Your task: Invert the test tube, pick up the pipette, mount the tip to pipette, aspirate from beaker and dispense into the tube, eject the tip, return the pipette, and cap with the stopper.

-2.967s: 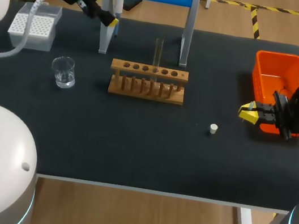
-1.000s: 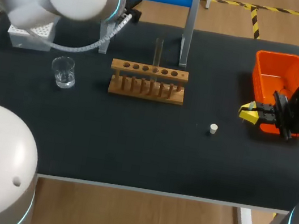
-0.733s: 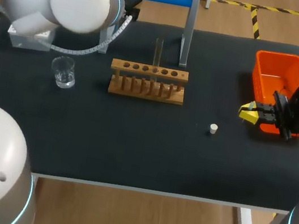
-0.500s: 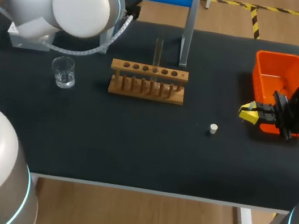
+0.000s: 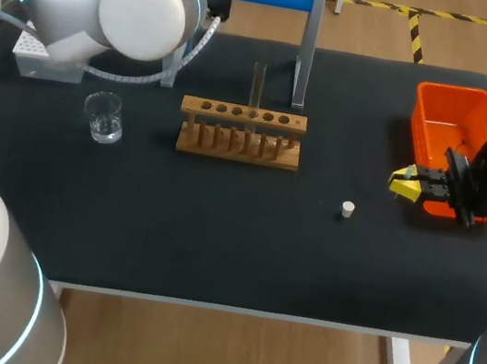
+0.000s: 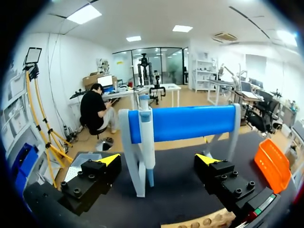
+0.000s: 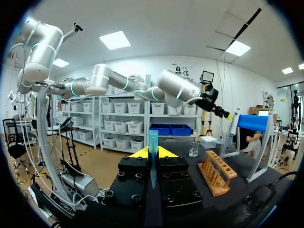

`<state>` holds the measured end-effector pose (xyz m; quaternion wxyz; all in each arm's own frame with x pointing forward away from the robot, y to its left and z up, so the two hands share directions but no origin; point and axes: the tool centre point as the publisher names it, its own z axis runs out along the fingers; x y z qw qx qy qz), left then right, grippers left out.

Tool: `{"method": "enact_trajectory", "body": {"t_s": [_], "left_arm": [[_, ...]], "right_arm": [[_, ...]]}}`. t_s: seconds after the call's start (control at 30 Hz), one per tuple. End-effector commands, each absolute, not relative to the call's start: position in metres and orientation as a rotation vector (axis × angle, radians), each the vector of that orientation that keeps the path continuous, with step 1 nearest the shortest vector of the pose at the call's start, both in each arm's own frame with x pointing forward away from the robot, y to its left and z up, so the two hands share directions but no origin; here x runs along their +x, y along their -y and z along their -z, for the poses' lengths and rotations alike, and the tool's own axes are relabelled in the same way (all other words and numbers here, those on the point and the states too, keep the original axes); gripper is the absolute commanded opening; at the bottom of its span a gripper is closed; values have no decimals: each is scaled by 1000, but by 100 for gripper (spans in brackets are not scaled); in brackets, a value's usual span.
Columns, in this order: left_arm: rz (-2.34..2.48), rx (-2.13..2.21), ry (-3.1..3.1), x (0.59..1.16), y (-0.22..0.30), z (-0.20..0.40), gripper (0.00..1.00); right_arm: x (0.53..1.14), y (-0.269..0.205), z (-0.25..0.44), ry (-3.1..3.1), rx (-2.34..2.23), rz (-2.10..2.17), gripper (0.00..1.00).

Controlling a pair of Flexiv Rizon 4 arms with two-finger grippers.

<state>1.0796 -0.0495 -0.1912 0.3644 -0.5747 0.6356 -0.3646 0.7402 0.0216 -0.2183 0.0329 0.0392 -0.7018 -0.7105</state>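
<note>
The pipette (image 6: 146,137) hangs on the blue-barred stand (image 6: 185,122), just ahead of my left gripper (image 6: 158,161), which is open and holds nothing. My left arm (image 5: 150,12) hides the pipette in the head view. The test tube (image 5: 257,86) stands upright in the wooden rack (image 5: 241,132). Left of the rack sits the glass beaker (image 5: 103,116). The white stopper (image 5: 346,209) lies on the mat, right of the rack. By the orange bin (image 5: 454,124), my right gripper (image 5: 409,183) is shut on a blue pipette tip (image 7: 152,156).
The tip box (image 5: 48,65) sits at the back left, partly under my left arm. The stand's right post (image 5: 306,52) rises just behind the rack. The table's front edge (image 5: 222,307) runs below a wide stretch of black mat.
My left arm has swung, its big elbow shifting right and back over the stand's left side and covering the pipette in the head view. The right arm has not moved.
</note>
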Motion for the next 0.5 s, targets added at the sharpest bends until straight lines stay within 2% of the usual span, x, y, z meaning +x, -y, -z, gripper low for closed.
{"method": "enact_trajectory", "body": {"t_s": [0.03,0.5], "left_arm": [[957,-1482,-1607,1098,53,196,100],[998,-1470,-1563,1118,54,193,100]], "right_arm": [[740,-21,219,2160,122,2186,0],[740,-21,219,2160,122,2186,0]]}}
